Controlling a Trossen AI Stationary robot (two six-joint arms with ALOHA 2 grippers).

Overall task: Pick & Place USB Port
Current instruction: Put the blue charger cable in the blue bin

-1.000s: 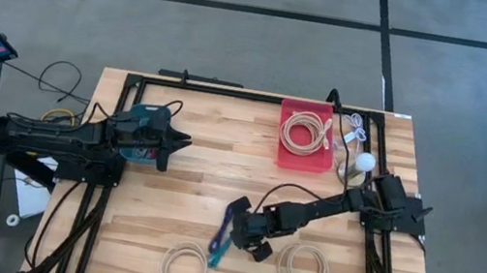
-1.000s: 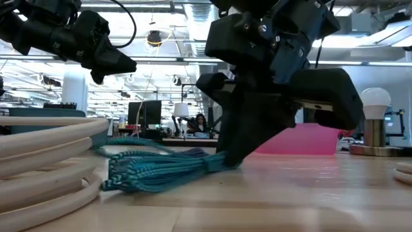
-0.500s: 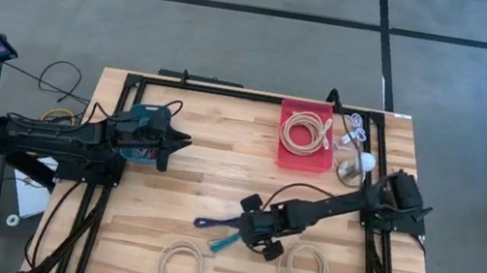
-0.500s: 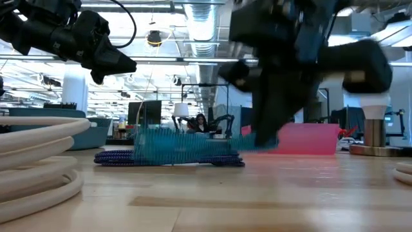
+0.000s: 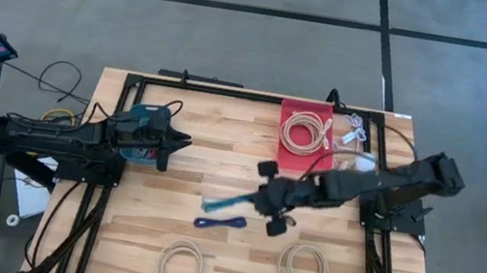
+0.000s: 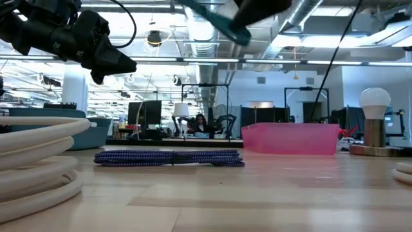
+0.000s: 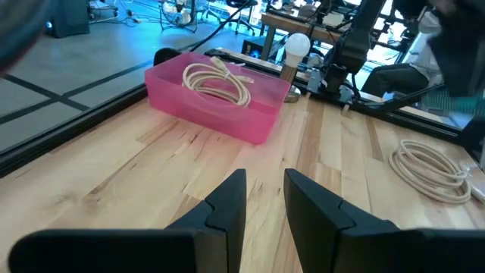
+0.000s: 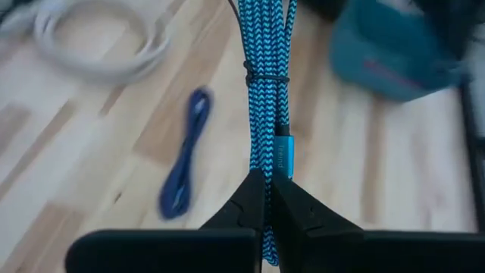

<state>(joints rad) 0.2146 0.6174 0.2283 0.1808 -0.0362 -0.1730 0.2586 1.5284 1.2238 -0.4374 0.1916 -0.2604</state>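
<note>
Right gripper (image 5: 264,202) is up off the table near its middle, fingers (image 8: 250,199) pressed together on a teal braided cable (image 8: 264,83) — the wrist view shows the bundle pinched right at the fingertips, tied with a dark band partway along. From above, that cable (image 5: 225,201) juts out toward the left side, clear of the wood. In the low view only a blurred teal end (image 6: 215,19) shows at the top edge; the gripper itself is cut off there.

Down on the table (image 5: 202,150) lies a dark blue cable (image 5: 221,222), just below the lifted one, loose and flat. The low view gives it as a long dark bundle (image 6: 168,156) on the boards.

Left gripper (image 5: 176,140) hangs over the left part of the table, its two fingers (image 7: 227,199) standing a little apart with nothing between them.

A pink bin (image 5: 302,156) sits at the far edge with a cream coiled cable (image 5: 304,130) inside. Two more cream coils rest near the front edge — one (image 5: 182,269) left of centre, one (image 5: 303,268) right. A white bulb lamp (image 6: 376,119) stands beside the bin; from above the arm partly hides it.
</note>
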